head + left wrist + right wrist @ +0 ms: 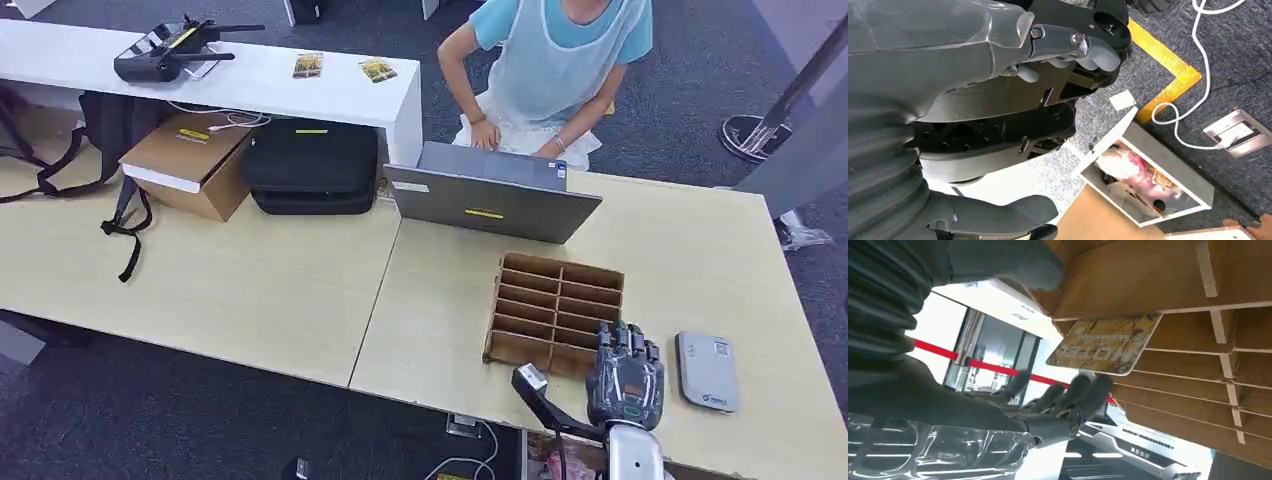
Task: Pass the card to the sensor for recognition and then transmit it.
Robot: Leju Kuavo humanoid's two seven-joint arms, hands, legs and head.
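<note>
A marbled yellow card [1105, 345] stands out of one slot of the wooden slotted rack [555, 300] [1173, 280]. My right hand [625, 378] hovers over the rack's near right corner. In the right wrist view its dark fingers [1073, 392] lie just off the card's free edge, the thumb [1013, 260] is on the other side, and nothing is held. A flat grey-white sensor [707, 371] lies on the table just right of that hand. My left hand [998, 125] hangs low beside the table's edge over the carpet, holding nothing, thumb apart from the fingers.
A grey laptop [490, 195] stands open behind the rack, and a person [550, 70] sits at it. Two more cards [308, 65] lie on the white counter at the back, beside a controller [170, 50]. A cardboard box [190, 160] and a black case [312, 165] sit at the left.
</note>
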